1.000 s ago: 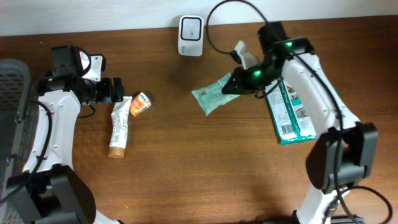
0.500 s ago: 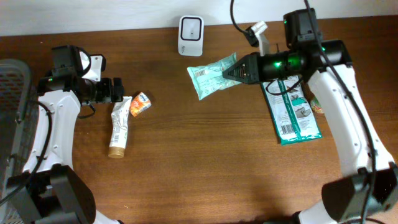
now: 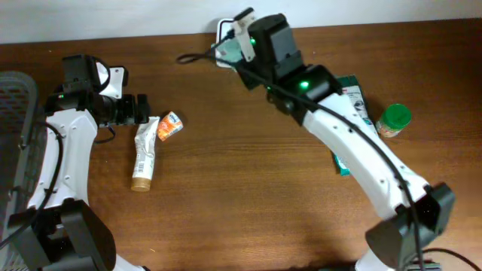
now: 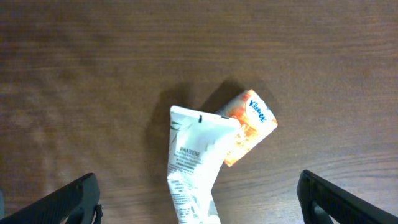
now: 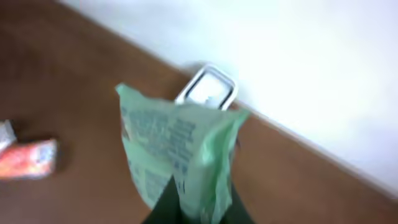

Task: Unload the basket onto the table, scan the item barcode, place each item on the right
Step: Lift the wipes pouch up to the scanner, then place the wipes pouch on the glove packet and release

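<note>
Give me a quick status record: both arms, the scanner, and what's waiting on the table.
right gripper: jaws shut on green packet, held up toward scanner
left gripper: jaws open, above tube and tissue pack, holding nothing
scanner: at back edge of table
waiting at right: teal pack, green-lidded jar

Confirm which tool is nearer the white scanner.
Right. The right tool, shut on the green packet, sits just in front of the scanner; the left tool hangs open over the white tube, well off to one side.
</note>
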